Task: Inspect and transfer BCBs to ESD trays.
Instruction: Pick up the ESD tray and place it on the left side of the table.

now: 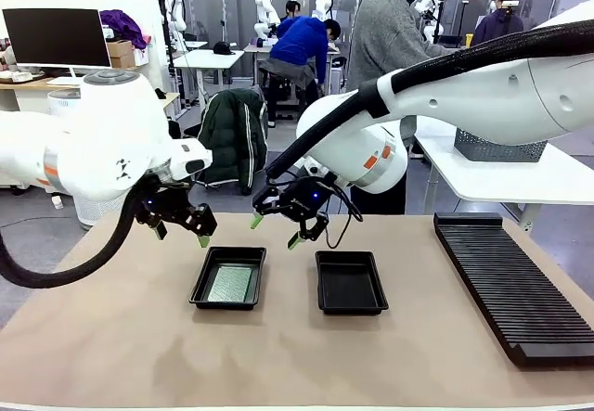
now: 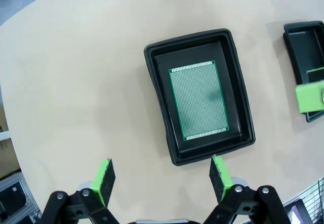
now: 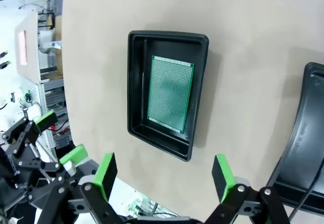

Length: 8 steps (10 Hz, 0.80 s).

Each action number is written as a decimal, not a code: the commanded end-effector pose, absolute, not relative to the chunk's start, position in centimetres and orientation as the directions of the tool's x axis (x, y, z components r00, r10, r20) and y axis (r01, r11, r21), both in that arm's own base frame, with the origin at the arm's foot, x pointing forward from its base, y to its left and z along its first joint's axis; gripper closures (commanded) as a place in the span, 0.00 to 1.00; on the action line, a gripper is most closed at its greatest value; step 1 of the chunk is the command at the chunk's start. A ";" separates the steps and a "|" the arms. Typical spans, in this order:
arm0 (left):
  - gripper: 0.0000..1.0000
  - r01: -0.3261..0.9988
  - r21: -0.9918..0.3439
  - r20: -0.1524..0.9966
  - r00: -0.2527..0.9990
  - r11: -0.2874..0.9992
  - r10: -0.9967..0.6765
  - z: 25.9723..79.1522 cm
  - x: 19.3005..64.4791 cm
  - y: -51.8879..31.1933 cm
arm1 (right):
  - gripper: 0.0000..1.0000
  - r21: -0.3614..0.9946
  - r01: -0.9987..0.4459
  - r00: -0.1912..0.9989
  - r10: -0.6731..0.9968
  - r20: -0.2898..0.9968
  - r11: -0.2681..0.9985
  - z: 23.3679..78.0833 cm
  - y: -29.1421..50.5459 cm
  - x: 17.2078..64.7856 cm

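Two black ESD trays lie side by side on the tan table. The left tray [image 1: 199,283] [image 2: 152,77] [image 3: 134,82] holds one green BCB [image 1: 229,284] [image 2: 198,100] [image 3: 169,93] flat on its floor. The right tray [image 1: 350,282] [image 2: 304,47] [image 3: 304,148] shows a bare black floor. My left gripper [image 1: 181,235] [image 2: 162,176] hovers open just behind the left tray, nothing between its fingers. My right gripper [image 1: 275,230] [image 3: 164,171] hangs open above the table behind the gap between the trays, also holding nothing.
A long black ribbed rack [image 1: 510,281] lies along the table's right side. A grey mesh basket [image 1: 499,147] sits on a white table behind. A person in a grey top [image 1: 390,31] stands at the far side. Bare tabletop stretches in front of the trays.
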<state>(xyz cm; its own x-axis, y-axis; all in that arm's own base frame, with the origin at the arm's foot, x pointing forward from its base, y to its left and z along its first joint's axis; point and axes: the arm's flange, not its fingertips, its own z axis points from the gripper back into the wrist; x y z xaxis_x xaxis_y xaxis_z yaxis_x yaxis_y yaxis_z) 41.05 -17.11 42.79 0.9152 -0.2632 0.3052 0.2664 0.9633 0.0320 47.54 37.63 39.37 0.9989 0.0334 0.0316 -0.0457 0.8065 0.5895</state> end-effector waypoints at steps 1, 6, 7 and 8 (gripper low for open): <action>0.00 0.198 0.086 0.283 0.935 0.976 -0.215 42.5 42.8 -18.3 | 0.00 0.643 -0.059 0.998 0.029 0.057 0.764 38.6 35.5 46.1; 0.00 0.128 0.069 0.204 0.969 0.989 -0.140 39.8 46.4 -19.6 | 0.00 0.681 -0.067 0.998 0.040 0.056 0.729 37.5 33.9 45.5; 0.00 0.119 0.057 0.190 0.974 0.991 -0.128 39.2 47.1 -19.6 | 0.00 0.691 -0.065 0.998 0.041 0.050 0.720 37.2 33.6 45.7; 0.00 0.113 0.058 0.181 0.976 0.992 -0.121 38.7 47.5 -19.7 | 0.00 0.700 -0.067 0.998 0.048 0.046 0.711 36.7 33.4 45.7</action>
<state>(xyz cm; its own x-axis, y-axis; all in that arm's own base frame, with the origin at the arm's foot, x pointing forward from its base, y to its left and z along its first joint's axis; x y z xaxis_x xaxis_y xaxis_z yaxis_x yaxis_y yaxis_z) 46.74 -19.28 38.66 0.9698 -0.1449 0.1962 0.1395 0.9894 0.0409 46.26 34.53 37.63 0.9987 0.0376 0.0336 -0.0504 0.7373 0.6737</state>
